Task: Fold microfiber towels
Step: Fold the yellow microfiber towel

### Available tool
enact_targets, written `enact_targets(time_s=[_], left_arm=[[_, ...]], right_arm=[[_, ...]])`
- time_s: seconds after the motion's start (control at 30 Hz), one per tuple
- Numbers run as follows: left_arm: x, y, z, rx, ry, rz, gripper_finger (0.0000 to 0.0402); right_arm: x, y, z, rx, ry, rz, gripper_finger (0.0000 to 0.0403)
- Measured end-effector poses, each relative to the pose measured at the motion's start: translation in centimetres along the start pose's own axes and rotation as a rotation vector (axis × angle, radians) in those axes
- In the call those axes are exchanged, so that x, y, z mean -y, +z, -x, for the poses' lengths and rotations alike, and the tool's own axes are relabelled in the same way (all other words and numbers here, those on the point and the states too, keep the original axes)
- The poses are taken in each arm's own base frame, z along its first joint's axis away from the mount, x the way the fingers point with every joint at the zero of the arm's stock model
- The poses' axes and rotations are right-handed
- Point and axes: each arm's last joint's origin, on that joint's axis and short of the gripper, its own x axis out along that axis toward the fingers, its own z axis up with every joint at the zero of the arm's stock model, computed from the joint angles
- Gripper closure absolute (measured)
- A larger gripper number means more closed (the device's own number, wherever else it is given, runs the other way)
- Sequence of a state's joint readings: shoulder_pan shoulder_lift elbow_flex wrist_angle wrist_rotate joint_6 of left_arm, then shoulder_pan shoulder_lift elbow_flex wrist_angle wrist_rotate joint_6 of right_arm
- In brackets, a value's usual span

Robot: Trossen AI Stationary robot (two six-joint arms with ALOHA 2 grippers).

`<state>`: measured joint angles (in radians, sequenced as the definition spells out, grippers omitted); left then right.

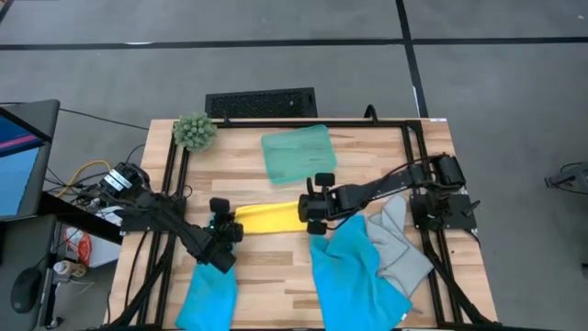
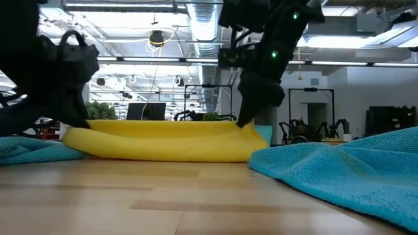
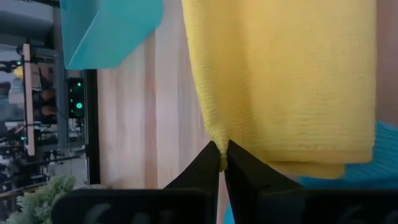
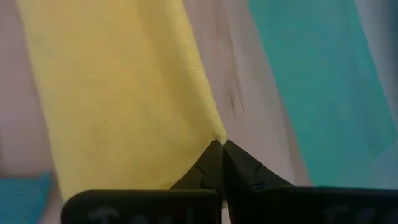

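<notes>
The yellow towel [image 1: 268, 218] lies as a folded band across the table's middle, its underside on the wood; it also shows in the low view [image 2: 163, 140]. My left gripper [image 1: 223, 223] is shut on its left end and my right gripper [image 1: 310, 215] is shut on its right end. A blue towel [image 1: 208, 294] lies at the near left. A second blue towel [image 1: 354, 271] lies at the near right, and the light grey towel [image 1: 400, 244] lies beside it. My left gripper pinches a corner of the yellow towel's left end [image 3: 219, 148] between its two fingertips. The cloth spreads away from the fingers and rests on the table. My right gripper pinches a corner of the yellow towel's right end [image 4: 217, 135] between its two fingertips. The fingers point down in the low view [image 2: 247, 117], and the corner is held several centimetres above the wood [image 2: 248, 134].
A translucent teal-green tray [image 1: 298, 153] stands just behind the yellow towel. A fuzzy green plant ball [image 1: 194, 131] sits at the far left corner. A black frame [image 1: 413, 156] runs around the table's edges.
</notes>
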<state>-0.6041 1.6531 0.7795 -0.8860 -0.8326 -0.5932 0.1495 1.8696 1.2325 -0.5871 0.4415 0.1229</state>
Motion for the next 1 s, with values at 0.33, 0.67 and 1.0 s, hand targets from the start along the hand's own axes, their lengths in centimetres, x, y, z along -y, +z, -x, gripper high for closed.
enact_targets(time_s=[0.33,0.67,1.0], left_arm=[[-0.8,0.9,-1.2,0.003,0.028,0.062,0.0376],[-1.7,1.3,-2.3,-0.036,0.038,0.053,0.0271],[-3.8,2.0,-1.0,0.031,0.105,0.083,0.0248]], right_arm=[[0.1,-0.8,-0.7,-0.027,0.012,-0.006,0.0371],[0.8,-0.8,-1.1,-0.035,0.018,-0.073,0.0341],[1.3,-1.0,-1.3,-0.066,0.025,-0.112,0.0276]])
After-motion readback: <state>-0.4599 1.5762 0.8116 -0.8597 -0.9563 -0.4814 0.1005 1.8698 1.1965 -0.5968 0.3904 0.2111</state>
